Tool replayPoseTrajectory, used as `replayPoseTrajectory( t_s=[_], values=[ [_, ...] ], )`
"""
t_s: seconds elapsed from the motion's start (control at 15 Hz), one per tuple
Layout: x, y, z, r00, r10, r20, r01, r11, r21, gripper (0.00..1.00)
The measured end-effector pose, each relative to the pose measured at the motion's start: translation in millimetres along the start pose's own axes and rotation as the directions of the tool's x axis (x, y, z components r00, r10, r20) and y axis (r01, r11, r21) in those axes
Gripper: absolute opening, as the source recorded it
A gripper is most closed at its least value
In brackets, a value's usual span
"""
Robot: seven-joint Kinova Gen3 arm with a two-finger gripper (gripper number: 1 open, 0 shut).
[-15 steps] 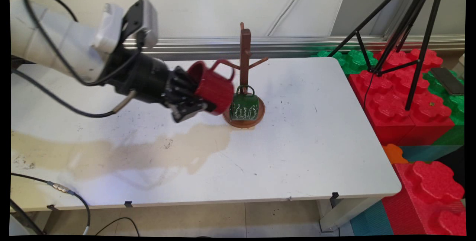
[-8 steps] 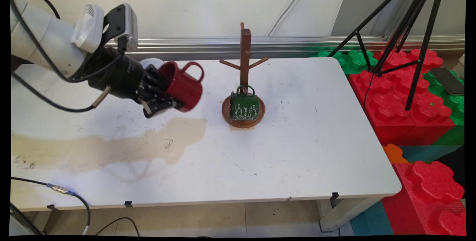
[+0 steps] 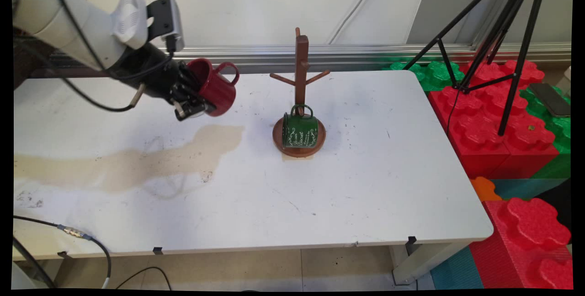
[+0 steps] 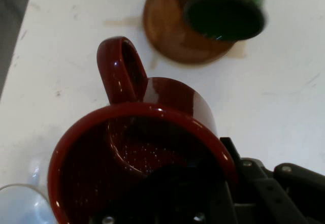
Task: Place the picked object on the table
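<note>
One shiny dark red mug [image 3: 214, 87] sat clamped in the black pincer [image 3: 194, 100], up off the white table [image 3: 365, 186]. Pulled back away from the brown wooden mug tree [image 3: 300, 86] and its green mug [image 3: 300, 130], now well apart.

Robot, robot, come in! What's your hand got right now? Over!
Hand shut on red mug, held tilted above table. Green mug hanging on wooden mug tree, apart to the side.
</note>
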Motion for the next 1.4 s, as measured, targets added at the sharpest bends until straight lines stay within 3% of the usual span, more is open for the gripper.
replayPoseTrajectory(
  t_s=[0.27, 0.53, 1.4],
  values=[
    [14.1, -23.4, 24.6, 0.995, 0.056, 0.081, -0.058, 0.998, 0.017, 0.0],
    [27.6, -40.2, 55.3, 0.984, 0.1, 0.144, -0.102, 0.995, 0.006, 0.0],
    [57.6, -79.6, 167.0, 0.94, 0.205, 0.272, -0.191, 0.979, -0.078, 0.0]
  ],
)
